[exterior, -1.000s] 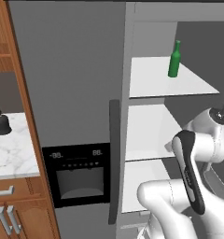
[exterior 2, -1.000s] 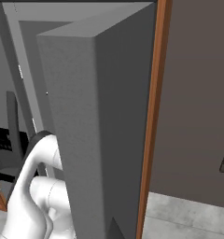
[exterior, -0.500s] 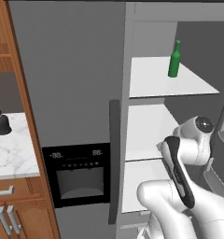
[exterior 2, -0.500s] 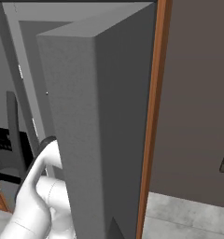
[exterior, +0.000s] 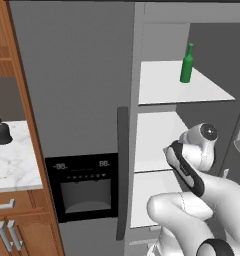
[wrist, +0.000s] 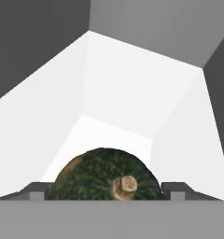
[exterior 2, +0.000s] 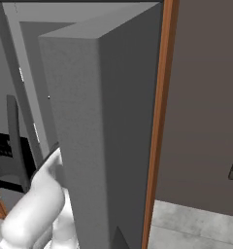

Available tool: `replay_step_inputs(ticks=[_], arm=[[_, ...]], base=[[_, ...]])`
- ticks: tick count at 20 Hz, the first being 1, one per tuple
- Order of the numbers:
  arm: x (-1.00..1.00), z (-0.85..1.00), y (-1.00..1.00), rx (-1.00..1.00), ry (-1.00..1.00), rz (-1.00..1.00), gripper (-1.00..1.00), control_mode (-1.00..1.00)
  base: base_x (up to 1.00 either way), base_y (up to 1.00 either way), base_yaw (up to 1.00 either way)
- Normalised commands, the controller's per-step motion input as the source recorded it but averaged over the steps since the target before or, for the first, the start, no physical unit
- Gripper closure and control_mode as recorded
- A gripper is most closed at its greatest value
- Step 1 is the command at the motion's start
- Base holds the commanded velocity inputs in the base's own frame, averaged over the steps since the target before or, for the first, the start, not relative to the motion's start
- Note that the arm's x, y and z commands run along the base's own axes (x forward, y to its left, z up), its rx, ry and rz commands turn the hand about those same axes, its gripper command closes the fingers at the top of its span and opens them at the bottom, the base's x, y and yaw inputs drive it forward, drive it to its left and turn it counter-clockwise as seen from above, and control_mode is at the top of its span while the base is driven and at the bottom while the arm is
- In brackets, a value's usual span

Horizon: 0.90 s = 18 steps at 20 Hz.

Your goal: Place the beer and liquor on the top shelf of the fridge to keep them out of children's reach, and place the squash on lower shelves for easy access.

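Note:
The squash (wrist: 104,175), dark green with a tan stem stub, sits between my gripper's (wrist: 107,195) two fingertips, and the jaws are shut on its sides. Beyond it the hand view looks into a white-walled fridge compartment (wrist: 132,93). The beer (exterior: 186,64) stands upright on the top shelf (exterior: 162,87) of the open fridge (exterior: 82,75). My wrist (exterior: 206,134) hangs in front of the lower shelves (exterior: 154,142), below the beer. The liquor (exterior: 1,131) stands on the marble counter (exterior: 12,165) at the far left.
The fridge's left door carries a long dark handle (exterior: 122,170) and a black dispenser panel (exterior: 82,185). The open grey right door (exterior 2: 89,121) stands close on my right, with a wooden edge (exterior 2: 157,121) behind it. Wooden cabinets (exterior: 17,225) sit under the counter.
My arm has swung left and a little down, bringing the wrist from the right edge of the left base view to the front of the lower shelves. The beer and liquor have stayed put.

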Motion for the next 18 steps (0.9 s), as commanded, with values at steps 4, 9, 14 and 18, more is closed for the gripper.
replay_step_inputs(ticks=[4,9,14,18], arm=[[0.60,-0.08,-0.12,0.00,0.00,0.00,1.00,-1.00],[0.52,-0.16,-0.11,0.00,0.00,0.00,1.00,-1.00],[0.47,-0.20,-0.12,0.00,0.00,0.00,1.00,-1.00],[0.47,-0.14,-0.12,0.00,0.00,0.00,-1.00,-1.00]], base=[[0.00,0.00,0.00],[0.00,0.00,0.00],[0.00,0.00,0.00],[0.00,0.00,0.00]])
